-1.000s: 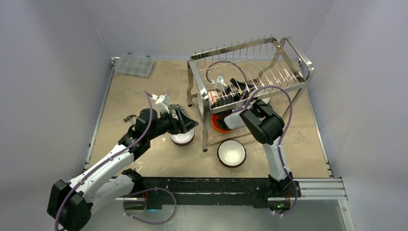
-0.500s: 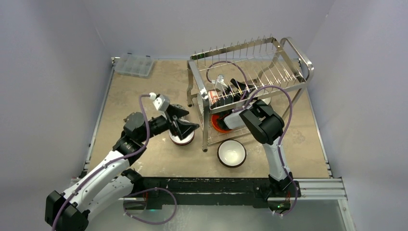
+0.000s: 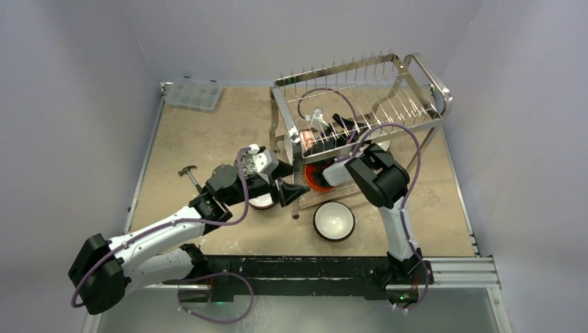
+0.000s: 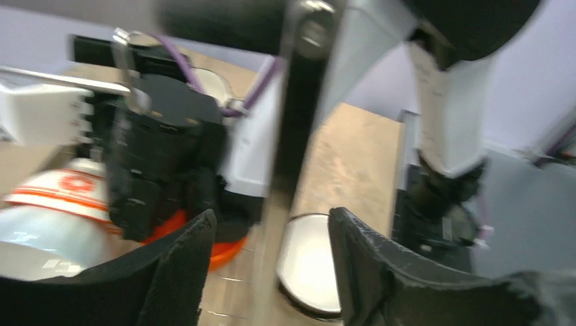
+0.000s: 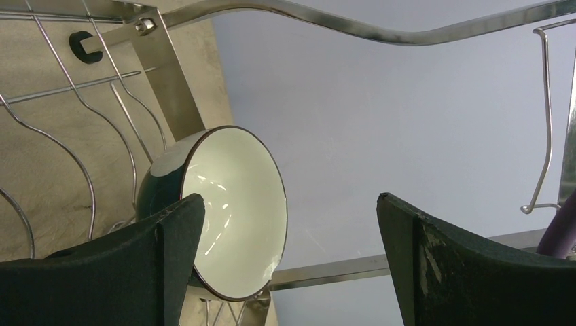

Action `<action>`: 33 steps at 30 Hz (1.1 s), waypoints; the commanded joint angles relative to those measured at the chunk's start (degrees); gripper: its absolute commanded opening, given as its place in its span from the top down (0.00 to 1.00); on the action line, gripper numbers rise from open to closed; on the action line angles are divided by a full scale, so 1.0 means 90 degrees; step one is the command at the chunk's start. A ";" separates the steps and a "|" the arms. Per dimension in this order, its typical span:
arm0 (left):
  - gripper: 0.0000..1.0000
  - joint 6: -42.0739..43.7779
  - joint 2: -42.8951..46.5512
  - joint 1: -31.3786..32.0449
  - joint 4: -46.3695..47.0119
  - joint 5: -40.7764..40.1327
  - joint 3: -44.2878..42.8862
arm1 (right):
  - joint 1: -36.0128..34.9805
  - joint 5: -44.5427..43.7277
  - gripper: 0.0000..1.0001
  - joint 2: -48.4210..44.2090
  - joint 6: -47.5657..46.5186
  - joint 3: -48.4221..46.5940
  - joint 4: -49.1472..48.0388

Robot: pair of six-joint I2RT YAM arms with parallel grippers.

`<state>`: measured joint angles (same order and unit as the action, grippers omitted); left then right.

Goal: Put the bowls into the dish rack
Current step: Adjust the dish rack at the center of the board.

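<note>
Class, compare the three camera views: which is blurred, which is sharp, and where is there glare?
Left wrist view: heavily motion-blurred, with a leg of the dish rack smeared into a soft vertical bar. Right wrist view: sharp, with bright glare spots on the glossy white inside of the dark-green bowl. Top external view: sharp and evenly lit, rack wires glinting.

L hand point(image 4: 270, 231), R hand point(image 5: 291, 204): both spread.
</note>
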<state>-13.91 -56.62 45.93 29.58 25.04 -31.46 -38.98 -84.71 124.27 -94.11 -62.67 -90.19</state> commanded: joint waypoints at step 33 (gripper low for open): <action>1.00 0.0607 -0.0151 0.0041 -0.0689 -0.2577 -0.0859 | -0.0409 0.0105 0.01 0.0023 0.2313 -0.0484 -0.3008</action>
<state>-7.84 -57.84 47.77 22.46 11.62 -36.25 -39.42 -85.58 128.14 -84.86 -67.24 -88.47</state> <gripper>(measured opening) 0.127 0.987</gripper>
